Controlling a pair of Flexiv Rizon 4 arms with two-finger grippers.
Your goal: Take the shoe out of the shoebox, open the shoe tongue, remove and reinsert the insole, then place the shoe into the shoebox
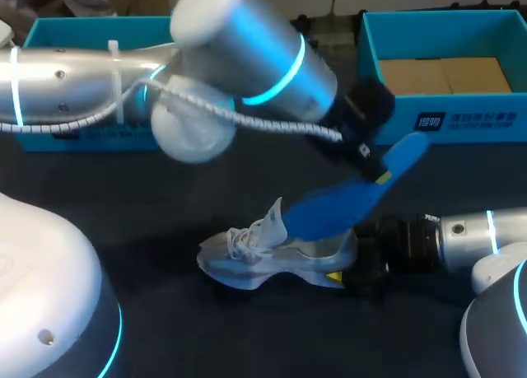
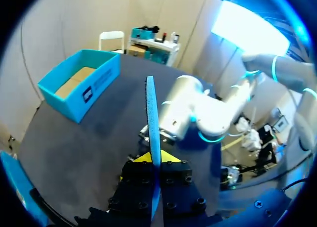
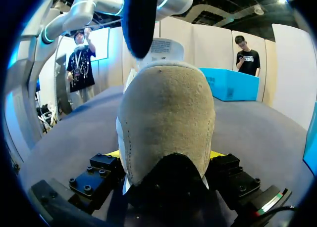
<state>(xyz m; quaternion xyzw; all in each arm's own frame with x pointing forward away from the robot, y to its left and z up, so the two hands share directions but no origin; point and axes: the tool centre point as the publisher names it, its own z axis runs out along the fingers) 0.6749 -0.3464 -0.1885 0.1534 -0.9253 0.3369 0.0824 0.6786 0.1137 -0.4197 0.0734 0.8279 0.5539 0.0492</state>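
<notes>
Left jaws: insole (image 1: 346,203). Right jaws: shoe (image 1: 255,261).

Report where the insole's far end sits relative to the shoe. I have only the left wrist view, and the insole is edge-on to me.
Observer: In the head view, the insole slants down from the left gripper, with its low end at the opening of the shoe. I cannot tell whether it is inside.
Operator: Confirm the shoe is held.
Observer: In the right wrist view, the right gripper has its fingers against both sides of the heel.
Operator: Give me the tongue.
Observer: In the head view, the tongue stands up, just ahead of the insole's low end.
</notes>
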